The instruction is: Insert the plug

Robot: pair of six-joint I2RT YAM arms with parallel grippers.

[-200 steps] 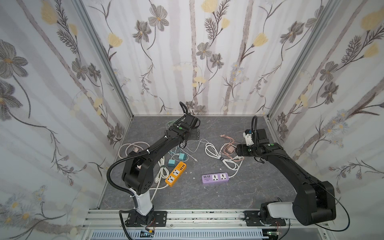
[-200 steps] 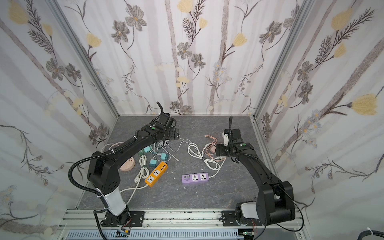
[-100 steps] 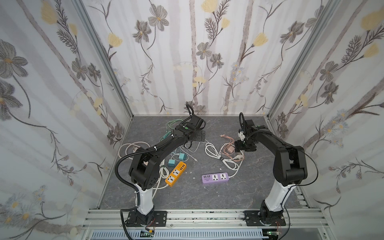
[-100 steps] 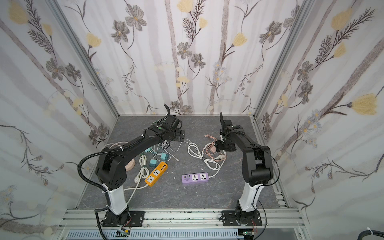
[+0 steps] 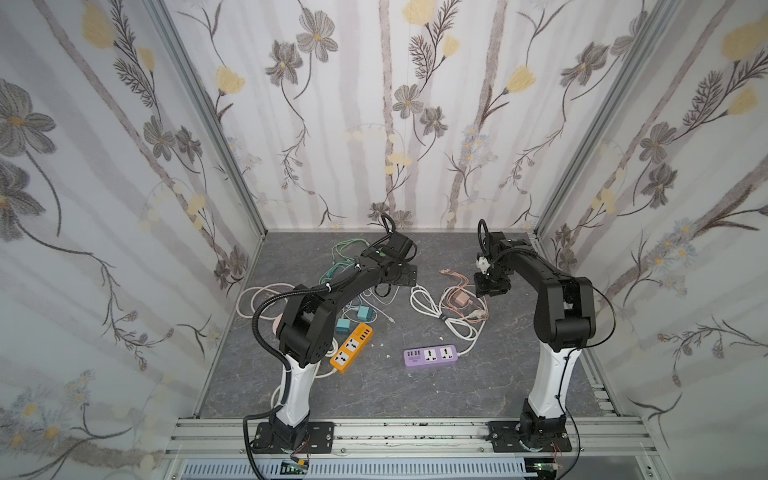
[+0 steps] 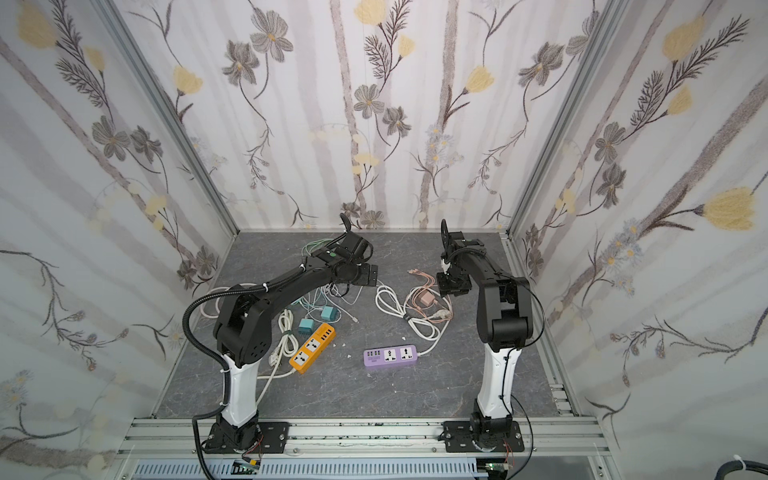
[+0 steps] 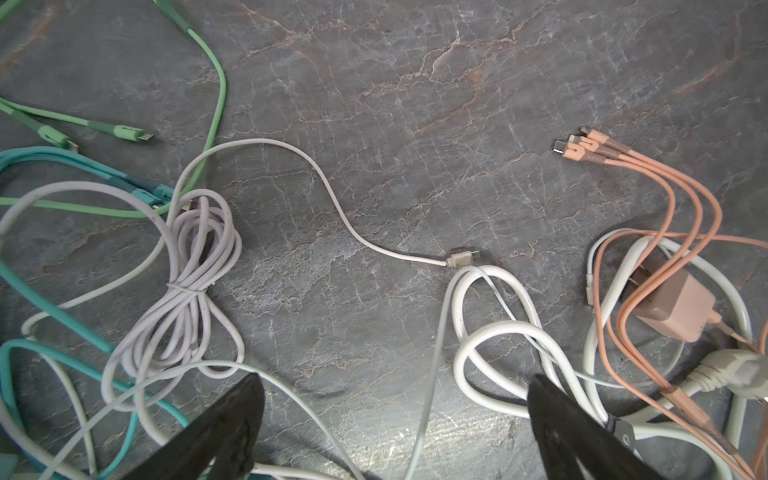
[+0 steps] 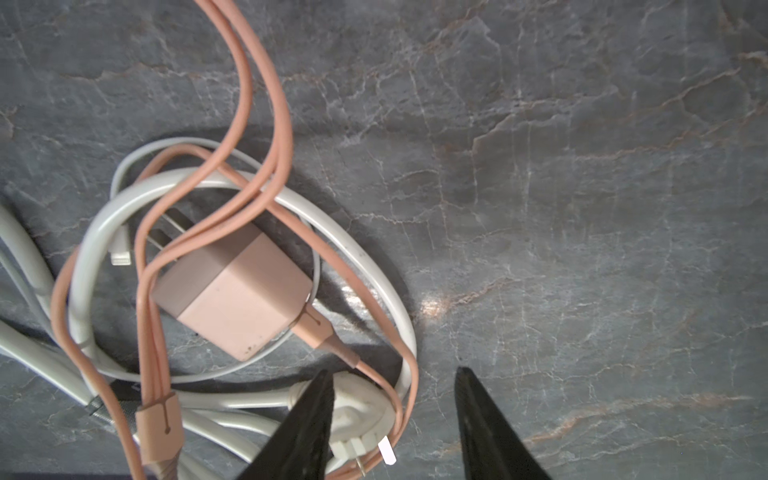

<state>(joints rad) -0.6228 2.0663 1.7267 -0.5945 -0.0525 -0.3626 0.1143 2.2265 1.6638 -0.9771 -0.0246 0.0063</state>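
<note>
A white plug (image 8: 361, 419) on a thick white cord lies on the grey floor, looped by pink cable; in a top view the plug (image 5: 478, 314) sits below the right arm's tip. My right gripper (image 8: 395, 374) hovers over it, jaws part open; one finger (image 8: 316, 407) overlaps the plug, and the other finger stands apart from it. The purple power strip (image 5: 431, 356) lies nearer the front, also seen as the purple strip (image 6: 389, 356). My left gripper (image 7: 395, 379) is wide open above loose thin cables and holds nothing.
A pink charger (image 8: 237, 295) with pink cables lies beside the plug. An orange power strip (image 5: 351, 347) and two teal adapters (image 5: 353, 318) sit by the left arm. Green, teal and white cables (image 7: 187, 291) tangle under the left arm. Walls enclose three sides.
The right arm has folded upright while its gripper stayed over the pink and white cable pile, and its jaws have narrowed. The left gripper has shifted to the right and slightly to the front.
</note>
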